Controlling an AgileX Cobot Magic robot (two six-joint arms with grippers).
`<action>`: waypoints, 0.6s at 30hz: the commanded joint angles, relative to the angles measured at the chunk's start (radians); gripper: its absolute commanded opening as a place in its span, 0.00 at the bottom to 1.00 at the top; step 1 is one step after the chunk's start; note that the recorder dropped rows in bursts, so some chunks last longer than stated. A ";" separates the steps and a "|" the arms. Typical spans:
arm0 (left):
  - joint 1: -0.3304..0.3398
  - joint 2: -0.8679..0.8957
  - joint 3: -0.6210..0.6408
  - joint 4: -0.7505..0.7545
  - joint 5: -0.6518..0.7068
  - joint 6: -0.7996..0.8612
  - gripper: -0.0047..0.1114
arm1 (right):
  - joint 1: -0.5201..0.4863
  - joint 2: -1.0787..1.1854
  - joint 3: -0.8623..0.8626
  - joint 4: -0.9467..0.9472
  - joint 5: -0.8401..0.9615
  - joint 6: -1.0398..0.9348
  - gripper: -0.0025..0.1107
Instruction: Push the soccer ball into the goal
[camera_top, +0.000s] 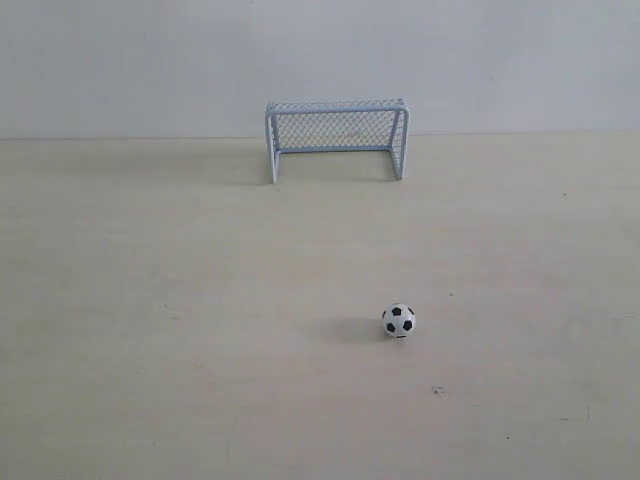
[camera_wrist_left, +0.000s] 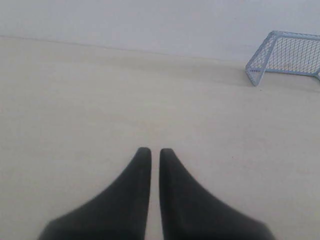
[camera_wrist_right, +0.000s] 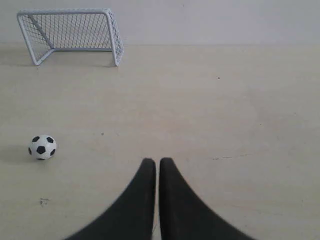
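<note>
The soccer ball (camera_top: 398, 320), white with black patches, rests on the pale tabletop right of centre and near the front. The goal (camera_top: 336, 135), pale blue frame with mesh netting, stands at the back by the wall, its mouth facing forward. Neither arm shows in the exterior view. In the right wrist view the right gripper (camera_wrist_right: 157, 161) is shut and empty, with the ball (camera_wrist_right: 42, 147) off to one side of it and the goal (camera_wrist_right: 70, 35) far beyond. The left gripper (camera_wrist_left: 151, 150) is shut and empty, with only a corner of the goal (camera_wrist_left: 282, 56) in its view.
The pale wooden tabletop (camera_top: 150, 300) runs back to a white wall (camera_top: 120, 60). A small dark speck (camera_top: 437, 390) lies in front of the ball. A thin scratch (camera_wrist_right: 230, 157) marks the surface near the right gripper.
</note>
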 joint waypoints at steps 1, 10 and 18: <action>0.002 -0.002 -0.004 -0.005 -0.010 -0.008 0.09 | -0.002 -0.005 -0.001 -0.002 -0.005 -0.003 0.02; 0.002 -0.002 -0.004 -0.005 -0.010 -0.008 0.09 | -0.002 -0.005 -0.001 -0.002 -0.005 -0.003 0.02; 0.002 -0.002 -0.004 -0.005 -0.010 -0.008 0.09 | -0.002 -0.005 -0.001 -0.002 -0.010 -0.003 0.02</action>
